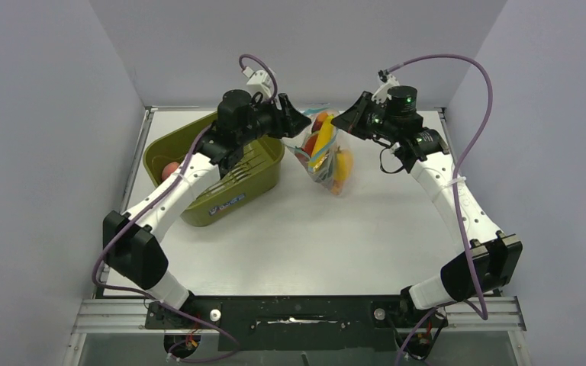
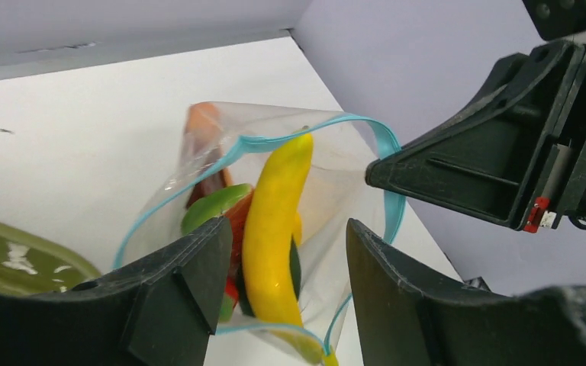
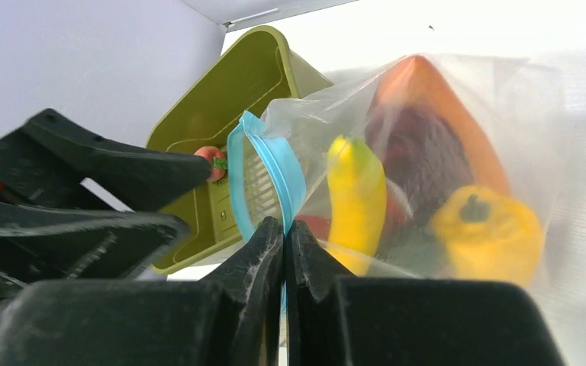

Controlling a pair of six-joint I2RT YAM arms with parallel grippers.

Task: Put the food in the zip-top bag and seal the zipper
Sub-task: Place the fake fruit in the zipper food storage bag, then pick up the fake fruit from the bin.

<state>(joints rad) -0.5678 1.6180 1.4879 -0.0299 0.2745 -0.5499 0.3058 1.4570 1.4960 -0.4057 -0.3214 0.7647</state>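
The clear zip-top bag hangs between both grippers, its mouth open. Inside lies food: a long yellow piece, a green one, an orange one and a yellow pepper. My right gripper is shut on the light-blue zipper at the bag's mouth edge. My left gripper stands open at the mouth. Its fingers sit to the left of the long yellow piece without touching it. From above, the left gripper and the right gripper face each other across the bag.
The olive-green bin stands left of the bag under the left arm, with a reddish-peach piece in its far-left corner. Grey walls close in at the back and sides. Bare white table lies in front of the bag.
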